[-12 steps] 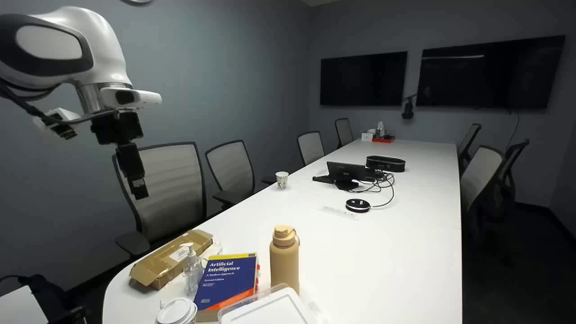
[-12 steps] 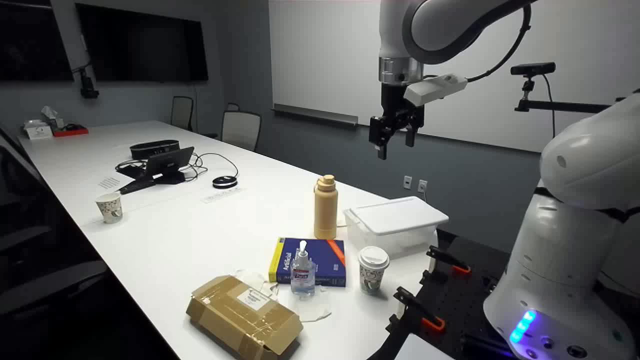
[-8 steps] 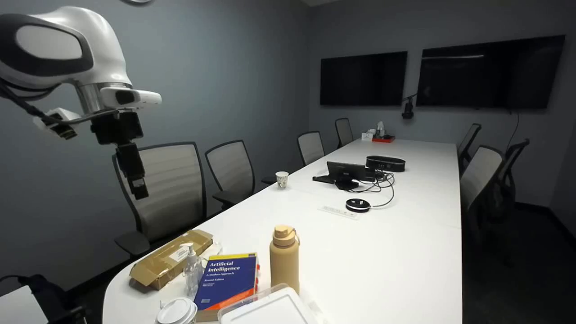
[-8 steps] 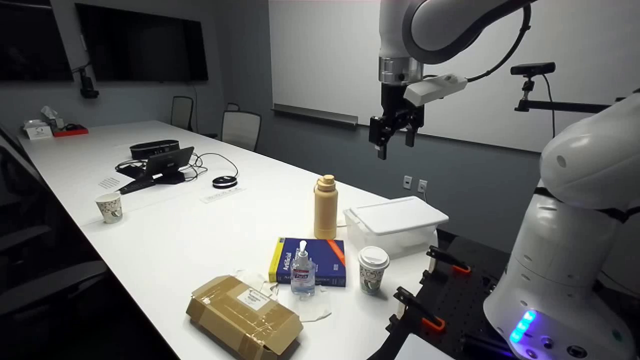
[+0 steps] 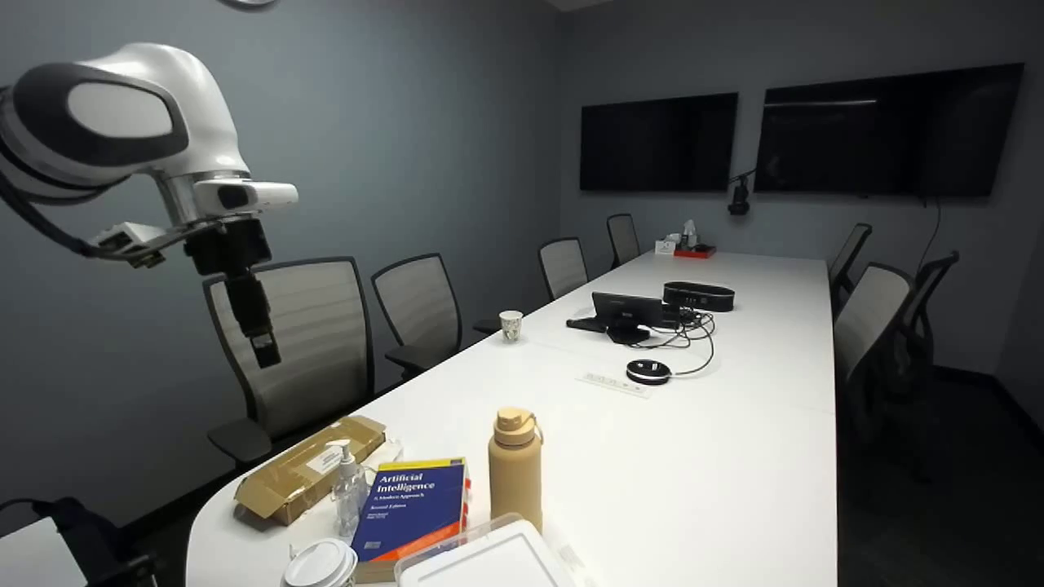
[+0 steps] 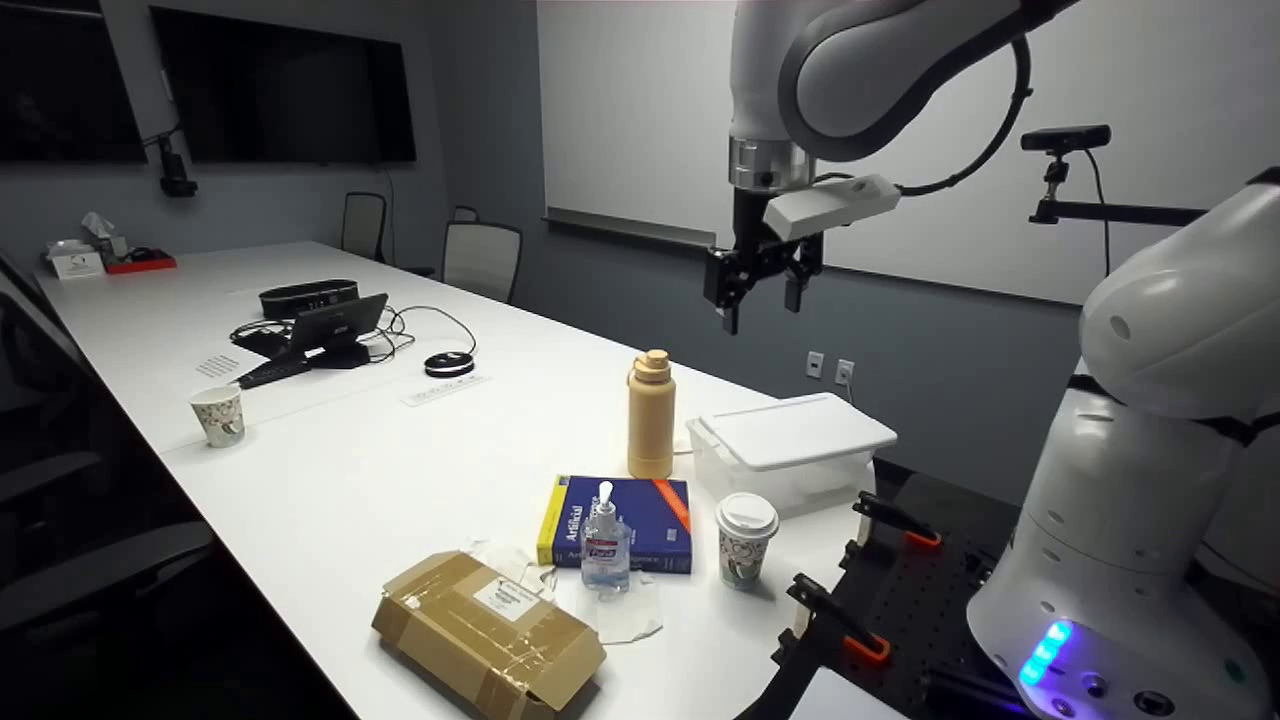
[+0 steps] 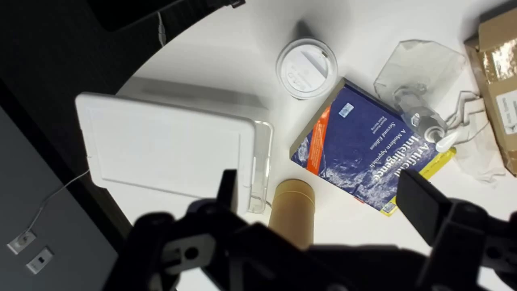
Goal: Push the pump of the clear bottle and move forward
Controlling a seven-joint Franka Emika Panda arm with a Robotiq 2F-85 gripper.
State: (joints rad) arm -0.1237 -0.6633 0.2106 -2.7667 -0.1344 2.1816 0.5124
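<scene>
The clear bottle (image 5: 351,501) stands upright on the white table beside the blue book, and it shows in both exterior views (image 6: 606,562). Its pale pump (image 6: 606,497) sits on top with the nozzle out to one side; the pump also shows in an exterior view (image 5: 343,453). In the wrist view the bottle (image 7: 416,109) and pump (image 7: 444,139) are at upper right. My gripper (image 6: 762,314) is open and empty, pointing down, high above the table and well apart from the bottle. In the wrist view its fingers (image 7: 317,182) are wide apart.
The tan flask (image 6: 652,420) stands tall near the lidded clear bin (image 6: 790,450). The blue book (image 6: 640,530) lies close behind the bottle. A lidded paper cup (image 6: 745,545) and a cardboard box (image 6: 490,630) flank the bottle. A paper cup (image 6: 220,415) stands farther along the table.
The arm was still between the earlier frames. Since then it has lowered a little, and the gripper has shifted outward over the table, staying open. The objects on the table have not moved.
</scene>
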